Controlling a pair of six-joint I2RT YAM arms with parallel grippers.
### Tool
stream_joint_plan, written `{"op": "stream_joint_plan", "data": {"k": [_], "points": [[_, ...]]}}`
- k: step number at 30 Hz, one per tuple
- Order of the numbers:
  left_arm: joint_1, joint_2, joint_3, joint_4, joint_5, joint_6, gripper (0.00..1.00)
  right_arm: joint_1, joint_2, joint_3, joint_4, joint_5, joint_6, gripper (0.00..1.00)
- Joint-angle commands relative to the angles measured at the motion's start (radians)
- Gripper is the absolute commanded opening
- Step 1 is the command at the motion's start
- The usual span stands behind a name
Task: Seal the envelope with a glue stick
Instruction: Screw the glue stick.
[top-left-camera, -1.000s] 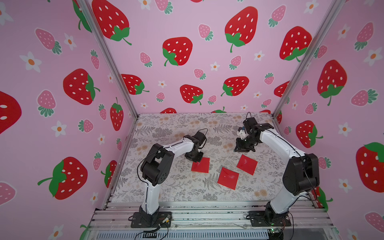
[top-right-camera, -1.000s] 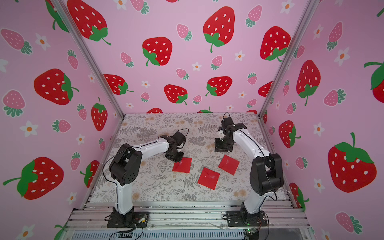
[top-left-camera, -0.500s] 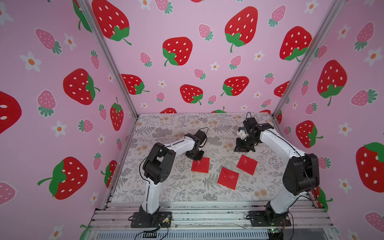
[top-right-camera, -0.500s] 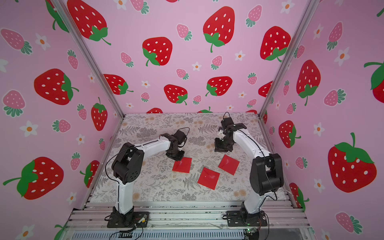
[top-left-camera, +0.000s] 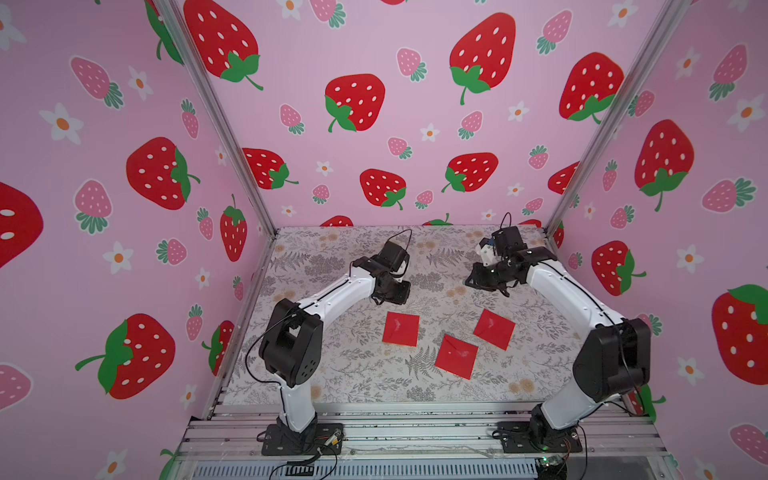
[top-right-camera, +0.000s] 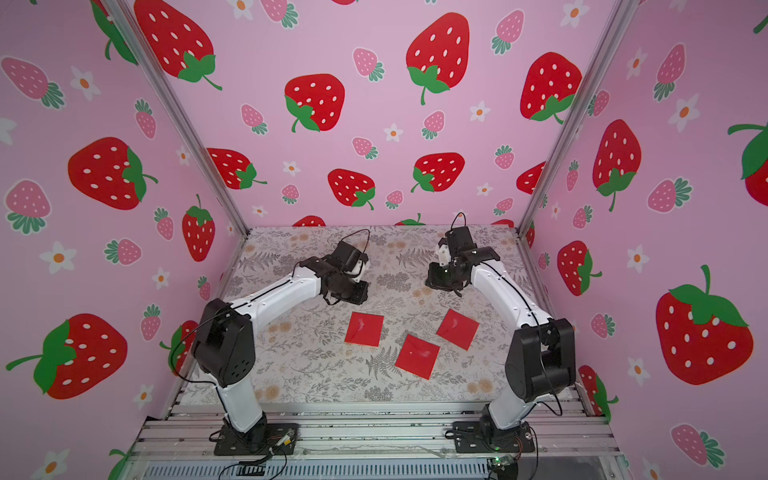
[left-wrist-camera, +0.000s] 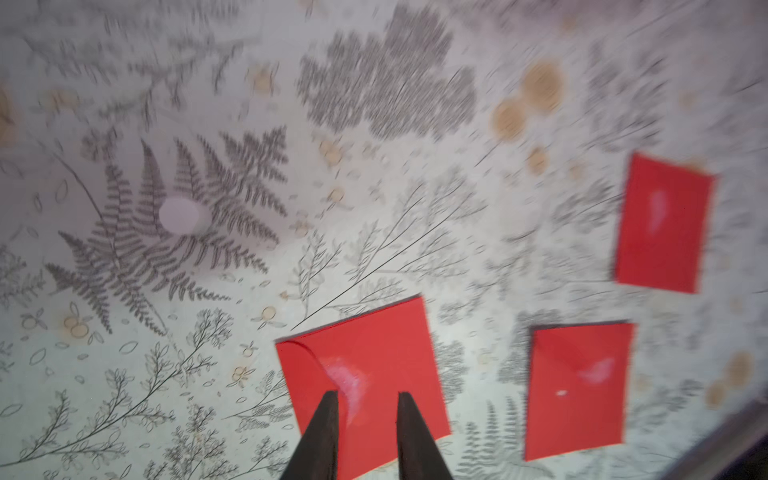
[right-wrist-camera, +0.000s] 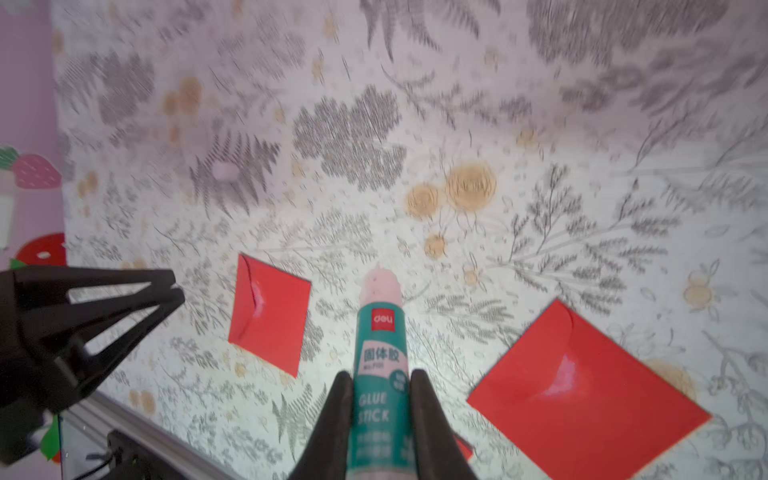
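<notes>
Three red envelopes lie flap-up on the floral table: left (top-left-camera: 401, 329), middle (top-left-camera: 456, 356) and right (top-left-camera: 494, 329), each with a whitish glue smear on its flap. My left gripper (left-wrist-camera: 368, 397) hangs well above the table behind the left envelope (left-wrist-camera: 374, 353), open, jaws a little apart with nothing between them. In both top views it sits behind that envelope (top-right-camera: 364, 329). My right gripper (right-wrist-camera: 381, 373) is shut on the glue stick (right-wrist-camera: 379, 328), a white tube with a teal label, its uncapped pale tip pointing at the table between two envelopes.
A small white round thing (left-wrist-camera: 183, 214) rests on the table beyond the envelopes. Pink strawberry walls close in the sides and back, and a metal rail (top-left-camera: 415, 432) runs along the front. The left gripper's fingers (right-wrist-camera: 166, 286) show in the right wrist view.
The left gripper's jaws have parted a little and it has drawn back slightly from the left envelope. The right arm with the glue stick has risen and shifted a little.
</notes>
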Motion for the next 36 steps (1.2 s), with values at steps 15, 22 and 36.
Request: {"op": "stream_joint_plan", "data": {"k": [15,22,36], "points": [[0.026,-0.127,-0.094,1.124,0.418,-0.941,0.42,0.121,-0.219,-0.233,1.103,0.110,-0.187,0.00],[0.019,-0.146,-0.093,1.242,0.397,-1.011,0.54,0.172,-0.238,-0.336,1.405,0.096,-0.362,0.00],[-0.023,-0.112,0.007,1.207,0.396,-0.915,0.37,0.228,-0.248,-0.369,1.485,0.027,-0.441,0.00]]}}
